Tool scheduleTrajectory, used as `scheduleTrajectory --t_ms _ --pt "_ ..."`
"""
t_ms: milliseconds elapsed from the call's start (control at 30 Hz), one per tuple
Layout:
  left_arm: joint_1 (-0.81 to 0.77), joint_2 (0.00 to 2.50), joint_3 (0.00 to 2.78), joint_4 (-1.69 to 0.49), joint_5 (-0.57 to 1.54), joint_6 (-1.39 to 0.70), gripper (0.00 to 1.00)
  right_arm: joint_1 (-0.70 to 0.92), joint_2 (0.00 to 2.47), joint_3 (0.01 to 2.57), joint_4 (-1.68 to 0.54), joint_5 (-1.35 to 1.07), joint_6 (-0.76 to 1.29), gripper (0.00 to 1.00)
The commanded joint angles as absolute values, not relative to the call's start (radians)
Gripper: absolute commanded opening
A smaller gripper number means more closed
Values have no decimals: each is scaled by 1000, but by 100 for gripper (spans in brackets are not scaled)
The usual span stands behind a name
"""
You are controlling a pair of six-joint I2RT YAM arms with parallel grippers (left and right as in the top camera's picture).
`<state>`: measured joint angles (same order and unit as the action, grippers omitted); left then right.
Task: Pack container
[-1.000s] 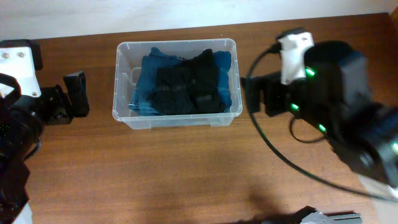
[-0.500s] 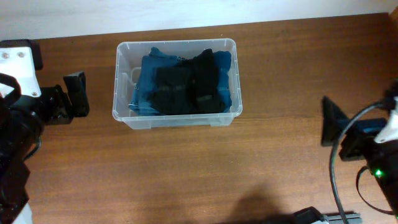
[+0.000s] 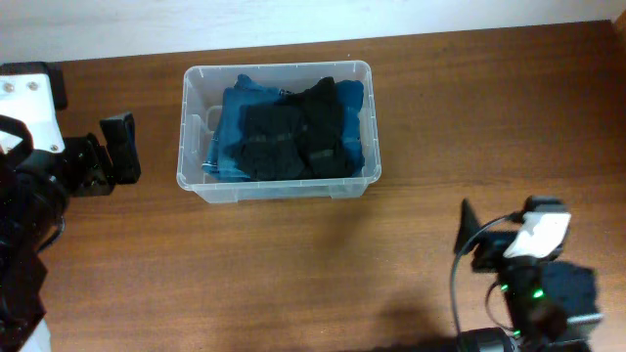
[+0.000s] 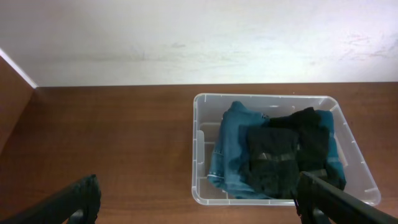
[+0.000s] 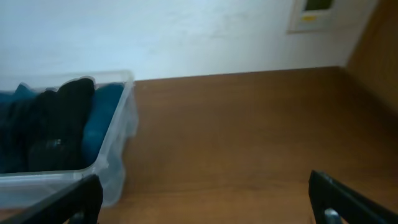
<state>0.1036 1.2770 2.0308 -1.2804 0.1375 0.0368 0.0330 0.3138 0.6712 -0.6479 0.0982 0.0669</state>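
Observation:
The container [image 3: 182, 127] is a clear plastic bin at the back middle of the table. It holds a folded blue garment [image 3: 231, 127] with black garments [image 3: 293, 132] on top. My left gripper [image 3: 122, 147] is open and empty, to the left of the bin. In the left wrist view [image 4: 199, 208] the bin's rim [image 4: 196, 155] lies ahead between the fingers. My right gripper [image 3: 469, 235] is open and empty at the front right, well away from the bin. In the right wrist view [image 5: 205, 205] the bin's wall [image 5: 121, 155] shows at the left.
The table is bare brown wood [image 3: 293, 264]. A white wall [image 4: 186, 37] runs behind the table's far edge. The right arm's body and black cable [image 3: 533, 284] occupy the front right corner.
My right arm has swung back from beside the bin's right side to the table's front right corner. The left arm and the bin's contents have not moved.

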Motion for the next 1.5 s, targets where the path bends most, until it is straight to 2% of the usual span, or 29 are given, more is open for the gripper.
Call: scheduleTrajectory --t_ms 0,433,1300,1467 --pt "108 1269 2033 -1281 131 38 99 26 171 488 -604 3 60 98" --pt "108 1269 2033 -1281 131 38 99 26 3 155 -586 -50 60 98" --pt "107 1269 2033 -1283 125 41 99 26 4 151 -571 -49 60 98" --pt "101 1268 2030 -1406 86 55 99 26 4 151 -571 -49 60 98"
